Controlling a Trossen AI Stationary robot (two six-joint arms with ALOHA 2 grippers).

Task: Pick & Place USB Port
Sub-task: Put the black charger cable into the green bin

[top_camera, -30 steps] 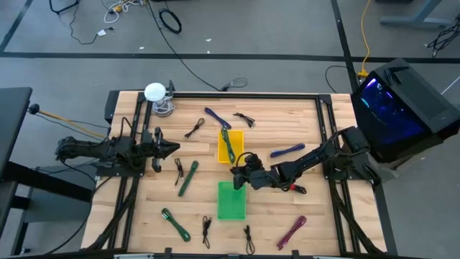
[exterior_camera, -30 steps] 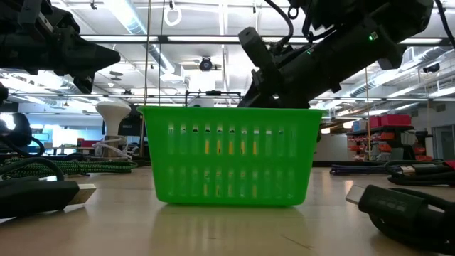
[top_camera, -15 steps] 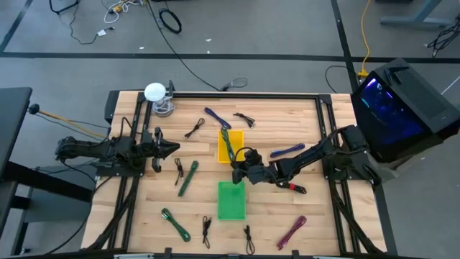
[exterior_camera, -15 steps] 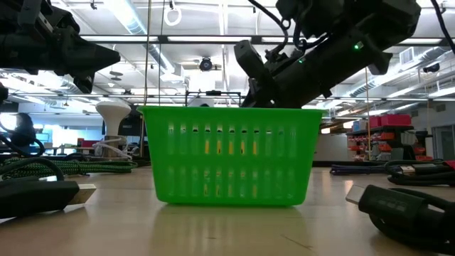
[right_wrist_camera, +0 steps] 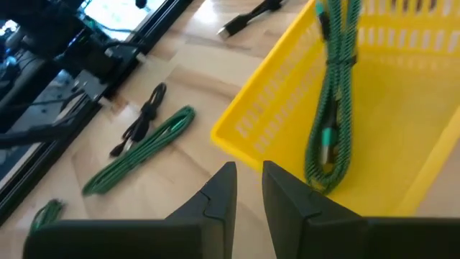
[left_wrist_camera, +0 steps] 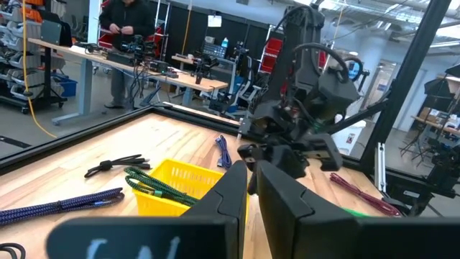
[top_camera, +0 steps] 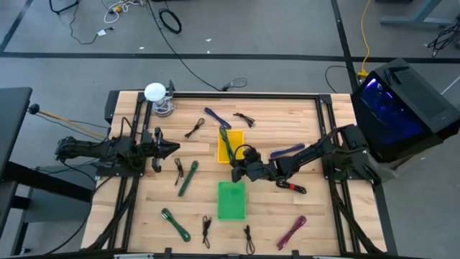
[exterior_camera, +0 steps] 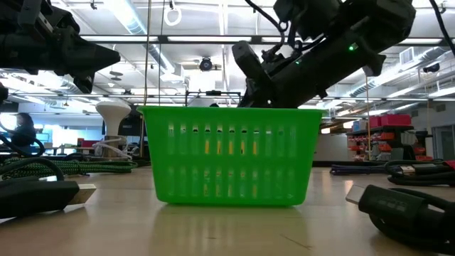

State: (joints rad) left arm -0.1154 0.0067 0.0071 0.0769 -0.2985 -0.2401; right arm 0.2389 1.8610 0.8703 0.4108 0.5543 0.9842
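A green braided USB cable [right_wrist_camera: 332,108] lies in the yellow basket [top_camera: 238,138], and one end reaches over the basket's rim. My right gripper [top_camera: 234,173] hovers between that basket and the green basket [top_camera: 231,201], tilted down over the bare wood. Its fingers [right_wrist_camera: 215,194] stand a narrow gap apart with nothing between them. My left gripper [top_camera: 176,149] waits level at the table's left side, shut and empty. In the low view the green basket [exterior_camera: 231,153] hides my right gripper's fingertips.
Loose cables lie about: blue ones [top_camera: 215,116] [top_camera: 287,151], black ones [top_camera: 194,129] [top_camera: 244,117] [top_camera: 206,229], green ones [top_camera: 188,178] [top_camera: 175,223], a black and red one [top_camera: 291,185] and a magenta one [top_camera: 292,230]. A white lamp [top_camera: 155,92] stands at the far left corner.
My right gripper has shifted a little toward the table's far edge, from over the green basket's far rim to the gap before the yellow basket. Its fingers have kept the same gap.
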